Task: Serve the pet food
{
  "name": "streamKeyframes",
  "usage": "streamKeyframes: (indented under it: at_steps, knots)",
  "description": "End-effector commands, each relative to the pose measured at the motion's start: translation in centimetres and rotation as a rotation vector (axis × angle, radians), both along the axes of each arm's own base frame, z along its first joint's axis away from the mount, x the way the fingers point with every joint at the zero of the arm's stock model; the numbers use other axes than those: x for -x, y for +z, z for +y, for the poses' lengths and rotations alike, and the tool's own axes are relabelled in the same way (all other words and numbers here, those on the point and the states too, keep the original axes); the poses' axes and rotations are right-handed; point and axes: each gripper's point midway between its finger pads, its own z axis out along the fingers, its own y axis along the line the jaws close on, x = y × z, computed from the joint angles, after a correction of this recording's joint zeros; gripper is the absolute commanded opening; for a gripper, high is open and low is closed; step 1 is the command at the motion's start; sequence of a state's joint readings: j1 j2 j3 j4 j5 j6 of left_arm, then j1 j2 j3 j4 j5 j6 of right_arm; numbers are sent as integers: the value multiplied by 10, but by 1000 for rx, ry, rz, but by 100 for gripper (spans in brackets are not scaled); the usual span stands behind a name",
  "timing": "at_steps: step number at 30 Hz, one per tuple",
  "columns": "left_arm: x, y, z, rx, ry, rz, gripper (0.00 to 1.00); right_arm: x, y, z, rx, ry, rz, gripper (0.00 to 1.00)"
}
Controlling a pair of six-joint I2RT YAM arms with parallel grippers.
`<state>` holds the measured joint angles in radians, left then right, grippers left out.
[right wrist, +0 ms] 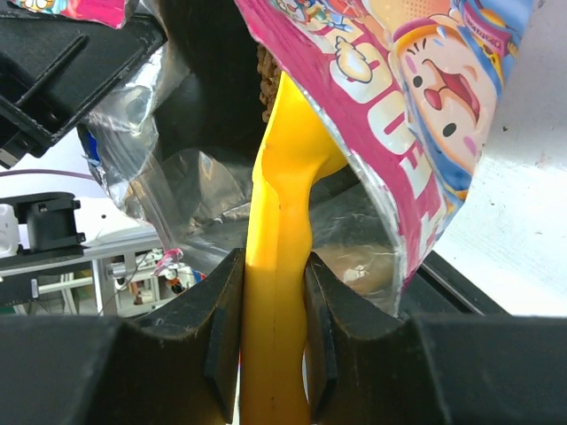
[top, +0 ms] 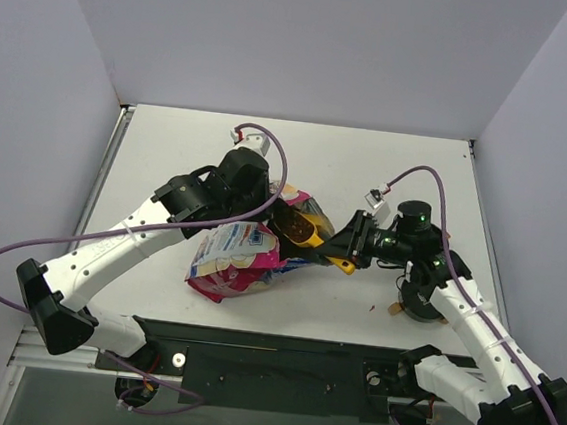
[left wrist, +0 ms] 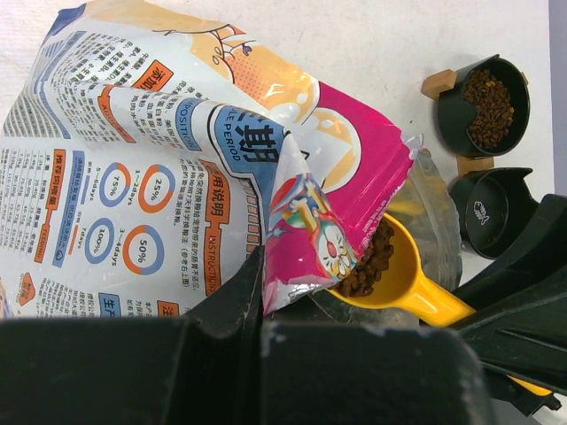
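Note:
The pink-and-blue printed bag (top: 231, 258) lies on the table with its mouth facing right. My left gripper (top: 269, 209) is shut on the bag's upper mouth edge (left wrist: 292, 266) and holds it up. My right gripper (top: 348, 251) is shut on the handle of a yellow scoop (right wrist: 276, 292). The scoop's bowl (left wrist: 399, 266) sits in the bag's mouth. Brown kibble (left wrist: 370, 261) lies in the scoop, half under the bag flap. A little kibble (right wrist: 263, 80) also shows in the right wrist view.
Two black bowls stand right of the bag: the far one (left wrist: 485, 104) holds kibble, the near one (left wrist: 489, 209) is empty. In the top view they (top: 418, 302) are mostly hidden under my right arm. White walls enclose the table.

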<state>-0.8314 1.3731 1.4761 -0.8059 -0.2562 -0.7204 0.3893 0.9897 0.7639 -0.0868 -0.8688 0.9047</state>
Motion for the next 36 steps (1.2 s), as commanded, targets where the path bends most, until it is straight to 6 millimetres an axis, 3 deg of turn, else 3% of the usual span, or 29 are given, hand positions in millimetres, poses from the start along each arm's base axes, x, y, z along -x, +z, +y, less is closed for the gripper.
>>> streamKeyframes:
  at_steps: [1,3,4,6,9,10,11,13,15,17,18,19,20,21,25,28,36]
  knots:
    - [-17,35,-16,91,-2,-96,0,-8,42,-2,-94,-31,-143,0]
    - [-18,33,-14,90,4,-94,0,-15,21,-6,-52,-56,-87,0]
    - [-18,34,-16,98,4,-97,0,-11,-7,-8,-18,-65,2,0]
    - [-18,33,-18,111,-1,-98,0,-12,-19,0,-79,-65,61,0]
    - [-19,35,-20,103,-12,-95,0,-4,36,1,-201,-66,-106,0]
    - [-18,35,-19,100,-13,-92,0,-2,42,-1,-188,-55,-130,0]
    - [-18,35,-19,99,-13,-94,0,-1,41,-2,-175,-48,-137,0]
    - [-18,35,-19,101,-15,-96,0,-3,21,-2,-143,-39,-94,0]
    - [-17,34,-21,106,-22,-93,0,-12,6,5,-243,-65,-33,0]
    - [-16,37,-22,108,-29,-92,0,-13,48,10,-458,-73,-64,0]
    - [-15,36,-19,98,-28,-90,0,-15,47,8,-432,-97,-59,0]
    - [-14,38,-18,99,-27,-92,0,-10,30,2,-310,-141,37,0]
    - [-14,37,-17,95,-26,-89,0,-9,17,-7,-167,-136,-102,0]
    - [-13,39,-15,101,-24,-95,0,-4,7,-8,-117,-115,-102,0]
    - [-11,38,-15,100,-33,-93,0,-4,29,-1,-306,-81,-88,0]
    - [-12,41,-15,96,-35,-98,0,1,23,-2,-249,-51,-94,0]
    - [-12,42,-16,99,-41,-100,0,25,38,-3,-273,62,-153,0]
